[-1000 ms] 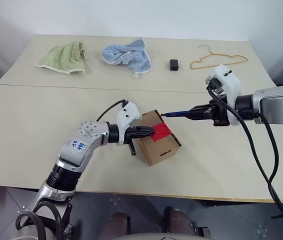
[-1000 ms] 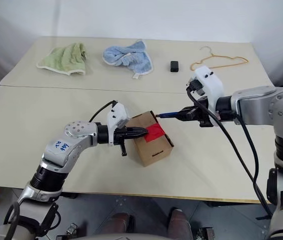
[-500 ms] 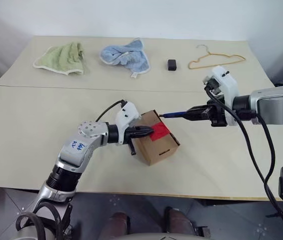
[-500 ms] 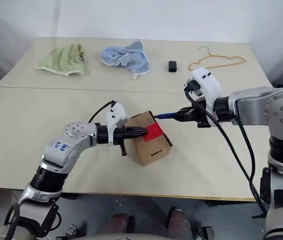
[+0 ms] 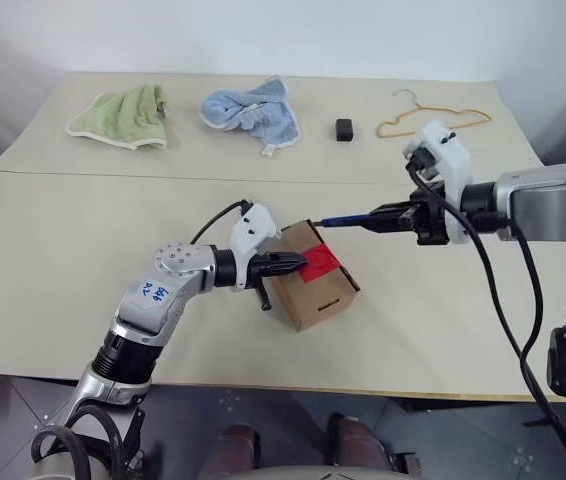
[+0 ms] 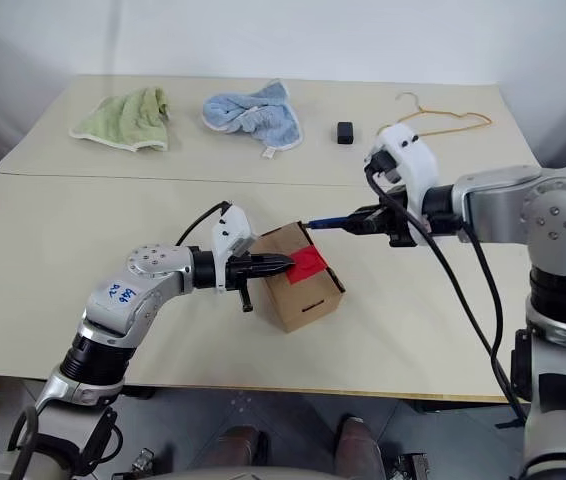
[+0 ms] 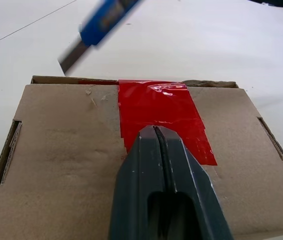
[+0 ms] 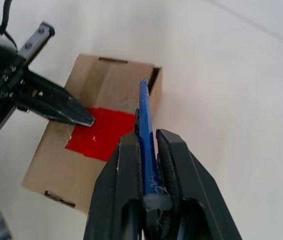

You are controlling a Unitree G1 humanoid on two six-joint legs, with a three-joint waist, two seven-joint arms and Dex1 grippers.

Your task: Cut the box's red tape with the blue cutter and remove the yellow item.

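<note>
Head view: box (image 5: 313, 283) at frame centre; shut left gripper (image 5: 298, 263) presses on red tape (image 5: 321, 264). Right gripper (image 5: 391, 216), clamped on blue cutter (image 5: 348, 219), has edged slightly higher in frame than a second ago. Left wrist view: blade hovers at upper left, probably just clear of the far edge; tape uncut. Yellow item presumably inside.

I see a plain brown cardboard box (image 5: 314, 280) with a bright red tape (image 5: 321, 265) patch on top. The cutter (image 5: 348, 219) is dark blue with a grey blade tip. Both tools, left (image 5: 301, 263) and right (image 5: 381, 217), have black fingers. On the cream worktop (image 5: 53, 260) lie a green towel (image 5: 123, 114), a light blue towel (image 5: 254, 106), a small black block (image 5: 344, 128) and a tan hanger (image 5: 431, 117).
</note>
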